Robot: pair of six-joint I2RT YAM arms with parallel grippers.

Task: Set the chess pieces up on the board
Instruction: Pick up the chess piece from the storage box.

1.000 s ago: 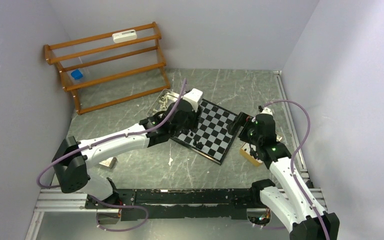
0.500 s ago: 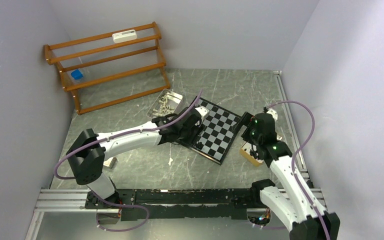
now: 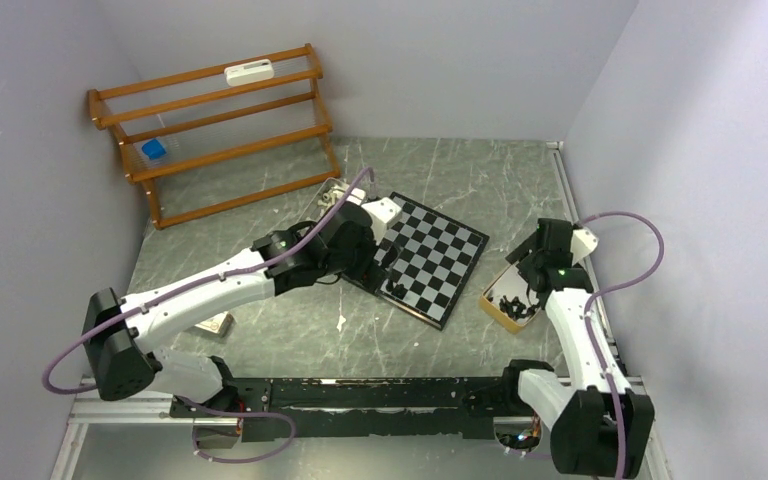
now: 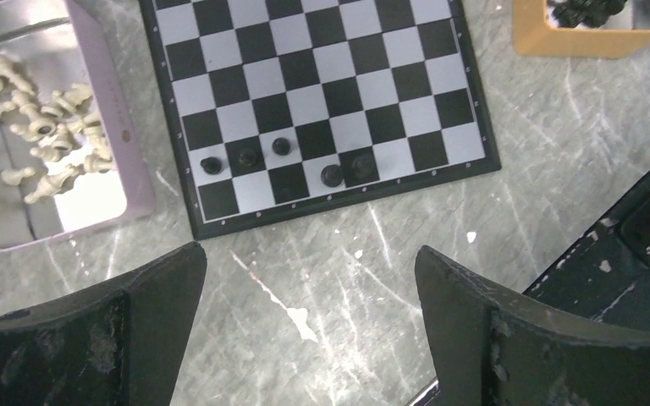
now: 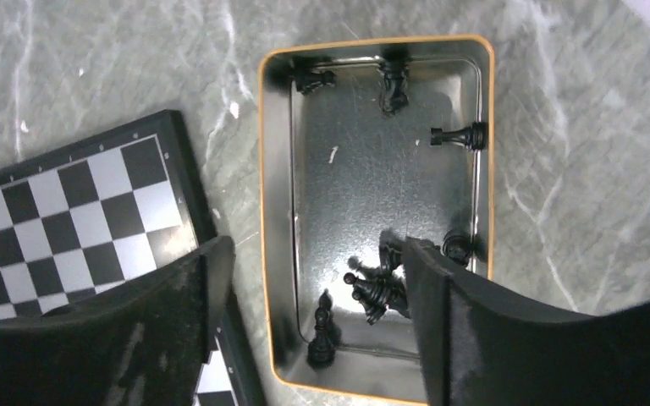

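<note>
The board point(image 3: 438, 255) lies askew mid-table, also seen in the left wrist view point(image 4: 322, 93) and the right wrist view point(image 5: 59, 220). Several black chess pieces point(image 4: 281, 145) stand along its near edge point(image 3: 397, 290). My left gripper point(image 3: 385, 258) hovers high over the table just off that edge, open point(image 4: 309, 288) with nothing between its fingers. My right gripper point(image 3: 522, 278) hangs open point(image 5: 315, 271) over the orange-rimmed tin point(image 5: 264, 169), which holds several loose black pieces point(image 5: 377, 292). Cream-white pieces point(image 4: 42, 135) lie in a silver tray point(image 4: 110, 110) left of the board.
A wooden slatted rack point(image 3: 215, 130) stands at the back left, with a white item and a blue item on it. A small flat object point(image 3: 215, 323) lies by the left arm. Grey walls close in on three sides; a black rail point(image 3: 360, 395) runs along the near edge.
The left jaws have spread from half closed to wide, and that arm has drawn back from the board's near edge. The right arm has swung from the board's right side to above the orange tin.
</note>
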